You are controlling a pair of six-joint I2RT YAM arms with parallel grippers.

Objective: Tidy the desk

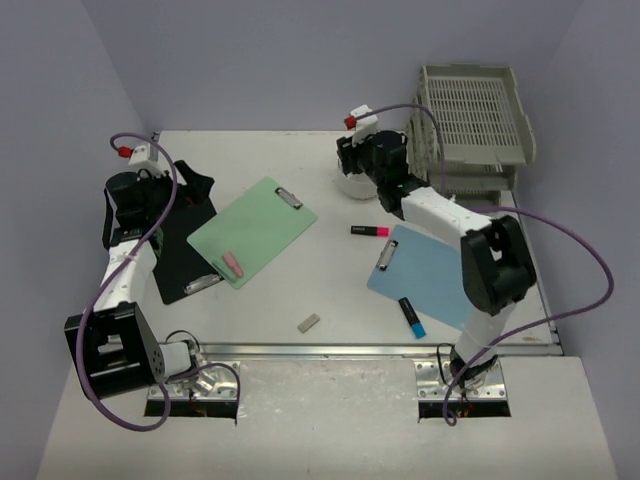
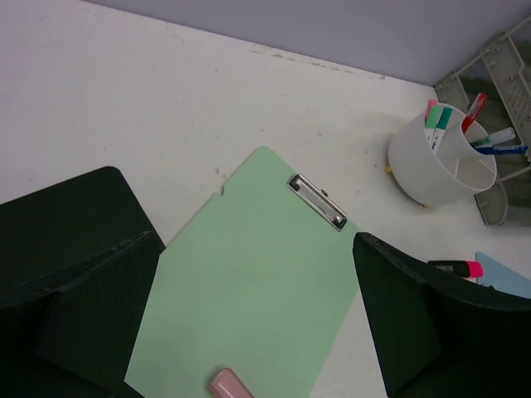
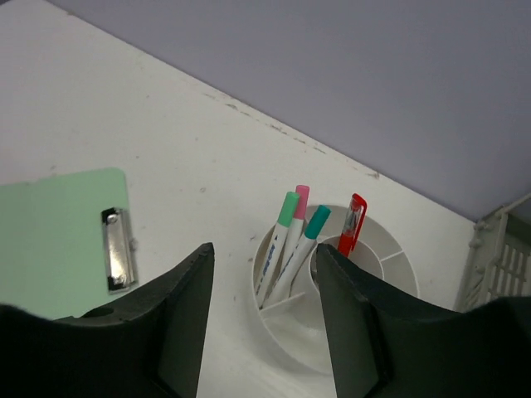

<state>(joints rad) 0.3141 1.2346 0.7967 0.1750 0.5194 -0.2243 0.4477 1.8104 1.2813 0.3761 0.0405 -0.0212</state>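
**Desk:** Where does the left arm (image 1: 120, 275) stand in the overhead view?

**Photographer:** At the frame's left. It rises from its base at lower left, elbow folded low, wrist at upper left. The left gripper (image 2: 257, 240) points forward, almost level, its fingers (image 2: 75, 315) spread fully wide with nothing between them.

**Desk:** And the right arm (image 1: 435, 210)?

**Photographer:** It is stretched from lower right toward upper centre, elbow raised at the right. The right gripper (image 3: 264, 249) tilts downward, its fingers (image 3: 178, 332) partly parted, gripping nothing.
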